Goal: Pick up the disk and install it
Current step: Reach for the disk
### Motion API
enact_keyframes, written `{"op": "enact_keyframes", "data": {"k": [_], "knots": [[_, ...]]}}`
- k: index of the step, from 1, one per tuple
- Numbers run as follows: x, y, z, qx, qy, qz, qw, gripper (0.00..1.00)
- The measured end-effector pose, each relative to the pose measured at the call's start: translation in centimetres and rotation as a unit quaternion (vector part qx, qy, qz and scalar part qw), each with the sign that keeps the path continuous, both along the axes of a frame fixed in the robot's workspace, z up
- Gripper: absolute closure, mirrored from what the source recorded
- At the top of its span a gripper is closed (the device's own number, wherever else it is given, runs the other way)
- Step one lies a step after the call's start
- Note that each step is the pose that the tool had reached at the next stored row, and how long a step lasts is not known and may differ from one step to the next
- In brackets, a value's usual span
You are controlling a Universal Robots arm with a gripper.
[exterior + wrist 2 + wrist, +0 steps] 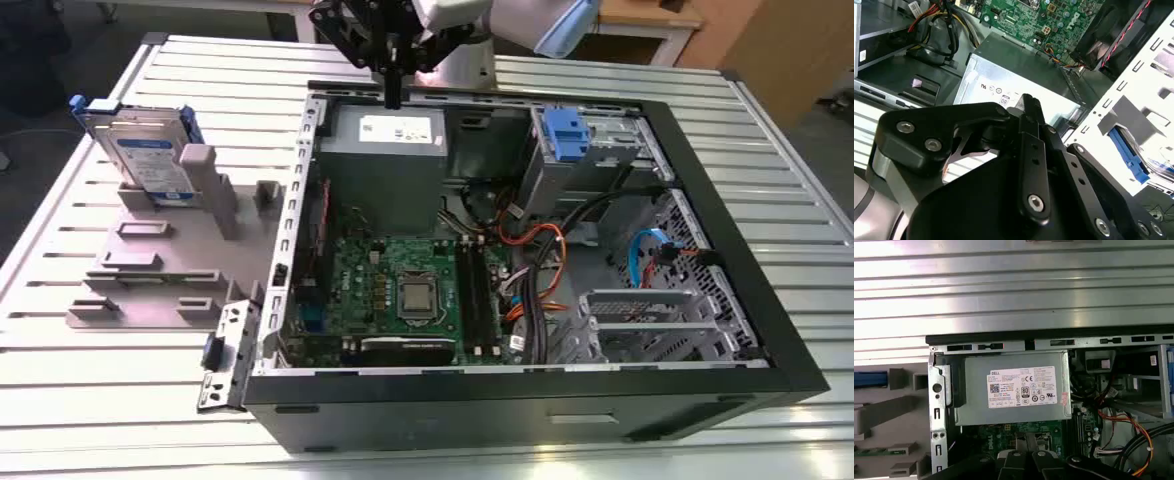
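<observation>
Silver disk [138,150]: We find it standing on edge in its blue carrier, slotted upright in the grey fixture [147,270] on the exterior view's left. It sits outside the computer case [534,400]. We judge that the upright slot keeps both broad faces exposed, so the disk can be pinched from above.

Gripper [394,98]: It hangs over the far rim of the case in the exterior view, well apart from the disk. Its fingers are pressed together with nothing between them. In the exterior view they read as one narrow black bar. In the second wrist view the tips [1028,102] meet above a white sticker.

Power supply [1014,387]: This grey box with the white sticker lies directly beneath the gripper in both wrist views. We see no contact with it.

Case attitude: The case lies on its side with the panel off. The motherboard [400,280] and the drive bay therefore face upward, which we judge gives vertical access.

Blue bracket [565,135]: It is fixed to the metal bay at the far corner, on the exterior view's right. We judge it to be the latch of that bay.

Slatted metal table [80,400]: It carries both the fixture and the case.

Task status: The disk is not yet grasped and remains in its fixture.
</observation>
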State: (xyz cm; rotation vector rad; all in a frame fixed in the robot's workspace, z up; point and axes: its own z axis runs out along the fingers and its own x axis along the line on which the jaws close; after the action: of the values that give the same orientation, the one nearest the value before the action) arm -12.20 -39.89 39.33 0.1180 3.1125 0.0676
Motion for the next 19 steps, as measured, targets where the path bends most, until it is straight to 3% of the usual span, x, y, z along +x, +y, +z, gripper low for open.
{"op": "enact_keyframes", "data": {"k": [19], "knots": [[-0.41, 0.0, 0.0, 0.0, 0.0, 0.0, 1.0, 0.89]]}}
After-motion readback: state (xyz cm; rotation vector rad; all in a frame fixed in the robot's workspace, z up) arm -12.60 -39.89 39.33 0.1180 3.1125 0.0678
